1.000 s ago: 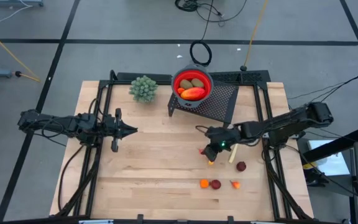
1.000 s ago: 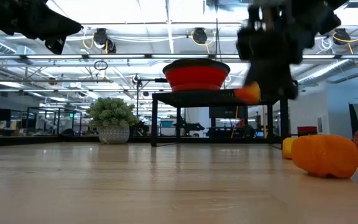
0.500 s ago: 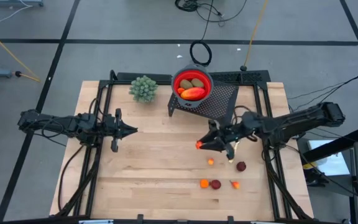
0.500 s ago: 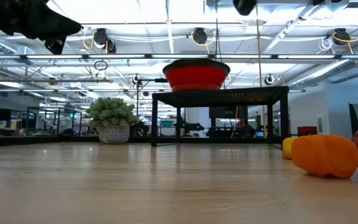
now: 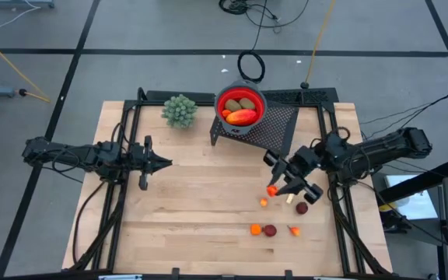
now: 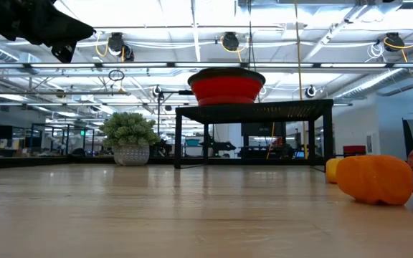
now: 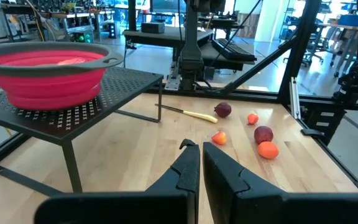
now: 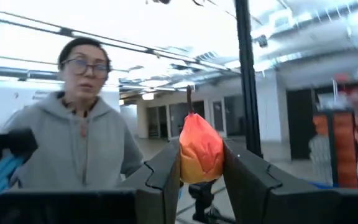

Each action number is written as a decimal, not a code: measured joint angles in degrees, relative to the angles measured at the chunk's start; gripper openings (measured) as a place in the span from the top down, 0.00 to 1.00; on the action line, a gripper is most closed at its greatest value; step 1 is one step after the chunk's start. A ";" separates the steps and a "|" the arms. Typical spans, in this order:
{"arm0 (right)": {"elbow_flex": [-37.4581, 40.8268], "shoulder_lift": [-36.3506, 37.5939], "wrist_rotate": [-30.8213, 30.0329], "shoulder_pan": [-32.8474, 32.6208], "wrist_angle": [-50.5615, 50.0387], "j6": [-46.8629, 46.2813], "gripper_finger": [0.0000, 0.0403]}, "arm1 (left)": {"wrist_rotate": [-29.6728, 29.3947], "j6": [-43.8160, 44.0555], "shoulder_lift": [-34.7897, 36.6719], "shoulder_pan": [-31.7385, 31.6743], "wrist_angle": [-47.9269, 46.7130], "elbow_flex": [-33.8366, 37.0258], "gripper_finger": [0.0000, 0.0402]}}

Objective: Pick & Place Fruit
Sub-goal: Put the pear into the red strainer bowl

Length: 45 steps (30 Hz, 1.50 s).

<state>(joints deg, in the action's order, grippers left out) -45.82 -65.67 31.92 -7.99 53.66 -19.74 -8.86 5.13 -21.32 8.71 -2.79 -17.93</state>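
The red bowl stands on a black mesh stand at the table's far side. It holds two olive-brown ovals and a longer red-orange piece. Several small orange and dark-red bits lie on the wood at near right, and they also show in the left wrist view. My right gripper hovers above those bits, shut on an orange-red fruit piece. My left gripper waits shut, raised over the table's left half. My right gripper pinches the orange-red fruit piece by its two sides between its two fingers. A thin stem sticks out past the fingertips. The fingers come from the table's right side. The piece is lifted clear of the table.
A green bushy plant ball stands left of the bowl at the far edge. A pale stick lies among the bits. A person in a grey hooded top shows in the room beyond the table. Bare wood lies between the arms.
My right gripper has risen from low over the table, carrying the orange-red piece up out of the low view. It then drew back toward the table's right and turned at the wrist. The other bits have stayed where they lay.
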 joint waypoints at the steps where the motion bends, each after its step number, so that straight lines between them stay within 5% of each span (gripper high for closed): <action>1: 0.00 0.00 0.53 0.00 0.78 1.15 0.75 | 0.00 0.00 0.00 0.01 0.00 0.00 0.95; 15: 0.00 -0.02 1.72 0.02 2.70 8.57 0.75 | -0.04 0.02 0.00 0.00 0.00 0.00 0.95; 22: -0.04 -0.03 -20.60 0.43 0.36 -7.88 0.75 | -0.22 0.07 0.00 0.00 0.02 0.00 0.95; 30: -0.04 -0.02 -34.60 1.22 -0.89 -16.11 0.75 | -0.25 0.07 0.00 0.00 0.04 0.00 0.95; 45: -0.07 -0.02 -38.03 10.43 -26.30 -10.71 0.75 | -0.28 1.42 0.00 0.02 0.04 0.00 0.95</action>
<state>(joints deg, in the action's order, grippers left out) -45.89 -65.69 -6.11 2.44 27.36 -30.45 -9.15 6.55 -21.32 8.73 -2.74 -17.93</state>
